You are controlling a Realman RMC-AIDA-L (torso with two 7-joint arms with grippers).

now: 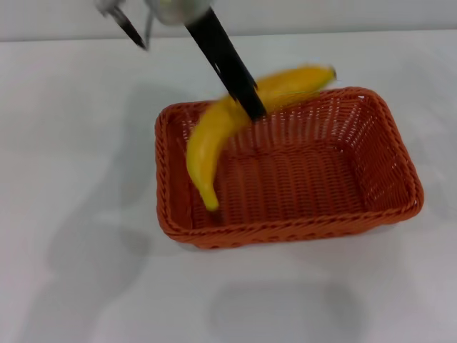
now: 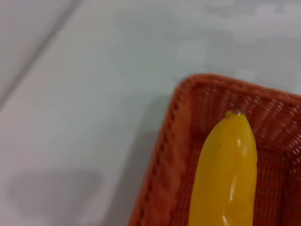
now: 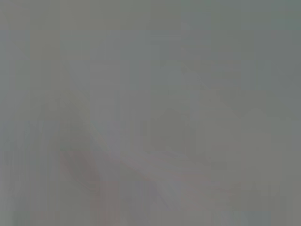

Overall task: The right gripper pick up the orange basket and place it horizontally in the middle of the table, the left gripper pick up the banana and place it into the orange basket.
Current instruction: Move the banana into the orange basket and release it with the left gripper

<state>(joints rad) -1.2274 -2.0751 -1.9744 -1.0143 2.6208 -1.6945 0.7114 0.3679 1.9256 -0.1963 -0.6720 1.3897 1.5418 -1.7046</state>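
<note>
Pale wall strip [image 1: 321,18] beyond tabletop; soft shadows, diffuse light.

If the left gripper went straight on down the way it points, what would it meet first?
Probably the floor of the orange basket: the left gripper, jaws shut on the banana, points down into it; depth is unclear.

The white table [image 1: 78,143] carries 1 orange basket [image 1: 371,214], which stands flat near its middle.

The orange basket [image 1: 300,179] lies open-topped mid-counter [image 1: 78,143]; the banana [image 1: 214,139] and the left gripper [image 1: 251,111] block its 10 o'clock corner. From 3 to 6 o'clock its floor is free.
</note>
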